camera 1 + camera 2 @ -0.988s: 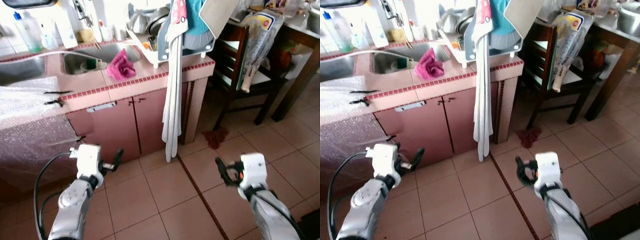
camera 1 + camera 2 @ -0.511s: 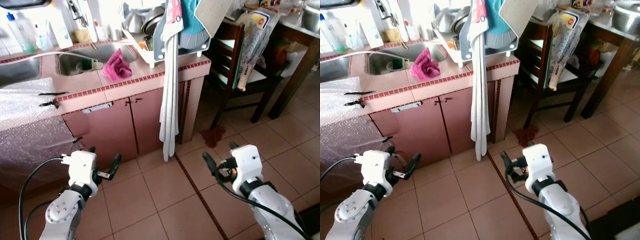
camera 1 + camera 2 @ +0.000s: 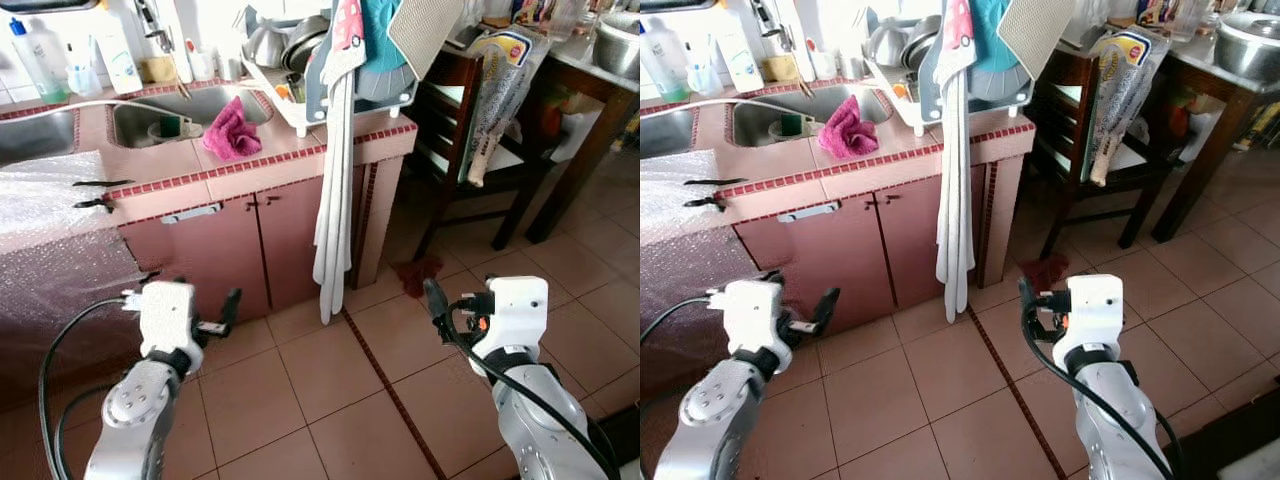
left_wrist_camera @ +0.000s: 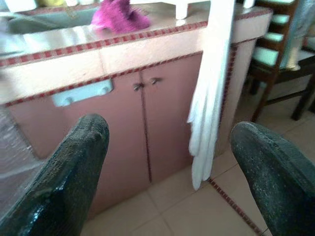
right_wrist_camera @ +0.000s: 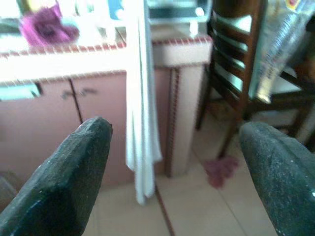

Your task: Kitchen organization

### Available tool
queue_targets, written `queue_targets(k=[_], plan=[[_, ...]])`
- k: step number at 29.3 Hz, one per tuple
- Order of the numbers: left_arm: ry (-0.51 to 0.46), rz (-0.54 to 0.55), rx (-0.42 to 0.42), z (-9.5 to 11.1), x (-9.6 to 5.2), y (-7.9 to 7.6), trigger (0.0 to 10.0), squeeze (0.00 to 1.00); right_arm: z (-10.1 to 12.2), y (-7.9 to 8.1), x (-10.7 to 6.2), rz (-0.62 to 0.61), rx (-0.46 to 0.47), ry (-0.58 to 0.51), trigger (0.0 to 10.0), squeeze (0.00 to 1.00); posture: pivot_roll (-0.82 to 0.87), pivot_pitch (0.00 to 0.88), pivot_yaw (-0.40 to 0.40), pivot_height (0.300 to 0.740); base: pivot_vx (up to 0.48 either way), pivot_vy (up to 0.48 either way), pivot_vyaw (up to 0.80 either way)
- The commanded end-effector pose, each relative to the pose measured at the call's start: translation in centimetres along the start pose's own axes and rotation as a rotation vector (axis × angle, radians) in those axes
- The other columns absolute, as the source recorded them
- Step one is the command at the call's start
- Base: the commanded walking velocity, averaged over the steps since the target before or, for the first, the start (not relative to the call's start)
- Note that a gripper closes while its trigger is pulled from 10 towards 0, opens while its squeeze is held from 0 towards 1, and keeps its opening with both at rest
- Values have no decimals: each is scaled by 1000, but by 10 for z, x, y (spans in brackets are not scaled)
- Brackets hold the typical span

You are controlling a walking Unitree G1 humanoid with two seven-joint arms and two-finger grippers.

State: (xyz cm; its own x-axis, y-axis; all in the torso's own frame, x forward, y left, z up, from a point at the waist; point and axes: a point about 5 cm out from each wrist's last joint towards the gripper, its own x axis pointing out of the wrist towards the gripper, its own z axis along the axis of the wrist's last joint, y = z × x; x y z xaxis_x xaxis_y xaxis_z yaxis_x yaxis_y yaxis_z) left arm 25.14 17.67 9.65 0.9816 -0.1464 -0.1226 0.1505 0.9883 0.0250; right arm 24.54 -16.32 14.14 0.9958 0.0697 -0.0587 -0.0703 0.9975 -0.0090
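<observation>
Both arms are lifting slightly as the camera is drifting toward the pink bench (image 3: 260,165) across the upper left. White towel (image 3: 335,200) is hanging at center, likely soft and light. Magenta cloth (image 3: 232,130) is lying beside the sink, limp, best pinched mid-bunch. Left gripper (image 4: 170,162) and right gripper (image 5: 174,169) are holding jaws wide, empty; wrist views are revealing the cupboard knobs (image 4: 145,84).
</observation>
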Motion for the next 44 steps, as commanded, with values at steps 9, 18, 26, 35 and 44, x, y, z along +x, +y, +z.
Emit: queue_targets(k=[9, 18, 26, 35, 44], plan=[[21, 53, -20, 3, 19, -3, 10000, 0, 8, 3, 13, -7, -13, -22, 10000, 0, -1, 0, 42, 740, 0, 0, 776], [38, 77, -24, 3, 26, 1, 10000, 0, 10, 1, 18, -18, 31, -27, 10000, 0, -7, 0, 43, 740, 0, 0, 754], [64, 57, -43, 1, 31, -4, 10000, 0, -5, -5, 16, -61, 63, 71, 10000, 0, -15, 0, 44, 740, 0, 0, 0], [78, 56, -35, 0, 32, -4, 10000, 0, -1, 3, 17, -61, 255, 31, 10000, 0, -18, 0, 44, 740, 0, 325, 0], [94, 58, -30, -3, 33, -5, 10000, 0, -16, 1, 8, -86, 332, 130, 10000, 0, -22, 0, 37, 740, 0, 359, 0]])
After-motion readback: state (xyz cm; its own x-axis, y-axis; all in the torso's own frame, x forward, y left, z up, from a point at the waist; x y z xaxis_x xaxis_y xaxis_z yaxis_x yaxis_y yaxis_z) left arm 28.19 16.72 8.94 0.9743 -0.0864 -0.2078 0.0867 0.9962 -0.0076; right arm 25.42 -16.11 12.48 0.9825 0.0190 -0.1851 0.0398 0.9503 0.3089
